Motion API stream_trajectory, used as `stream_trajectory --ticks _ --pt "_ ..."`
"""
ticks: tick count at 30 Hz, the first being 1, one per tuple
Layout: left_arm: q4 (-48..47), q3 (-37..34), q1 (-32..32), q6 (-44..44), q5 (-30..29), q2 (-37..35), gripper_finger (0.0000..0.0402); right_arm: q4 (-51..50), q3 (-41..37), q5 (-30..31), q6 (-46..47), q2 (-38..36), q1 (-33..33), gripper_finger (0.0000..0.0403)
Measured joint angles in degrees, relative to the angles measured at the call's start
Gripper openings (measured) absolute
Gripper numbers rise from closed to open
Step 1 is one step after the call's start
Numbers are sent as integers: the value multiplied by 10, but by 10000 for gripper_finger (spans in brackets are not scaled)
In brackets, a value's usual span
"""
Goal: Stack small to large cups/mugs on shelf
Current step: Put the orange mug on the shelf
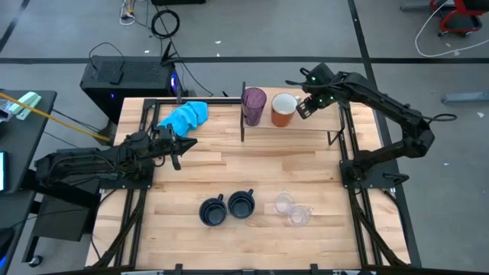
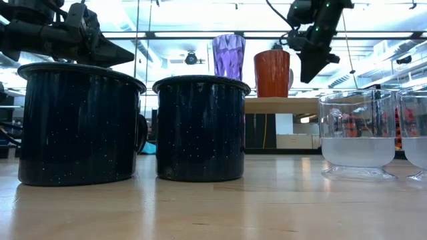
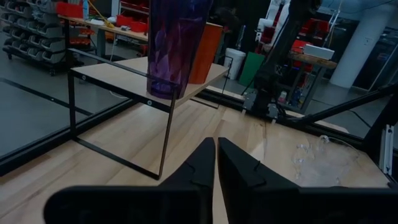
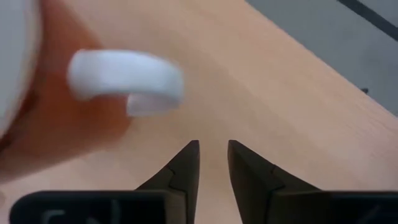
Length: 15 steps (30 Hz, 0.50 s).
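A faceted translucent purple tumbler (image 1: 254, 105) and glossy orange mug with white handle (image 1: 283, 110) are stood on the light-wood shelf (image 1: 302, 126). The right gripper (image 1: 306, 108), slightly parted, grasps nothing; the left gripper (image 1: 180, 145) is clenched empty.

No text, label, brand, number or sign is showing legibly in any of the views. The cups and mugs, the shelf and the table are carrying no readable markings, and the boxes and bins in the room behind are appearing too small and blurred to make out any lettering.
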Motion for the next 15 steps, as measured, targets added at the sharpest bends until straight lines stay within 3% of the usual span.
stream_trajectory --ticks 15 --pt "0 0 0 1 0 0 21 80 -8 -2 15 8 -1 84"
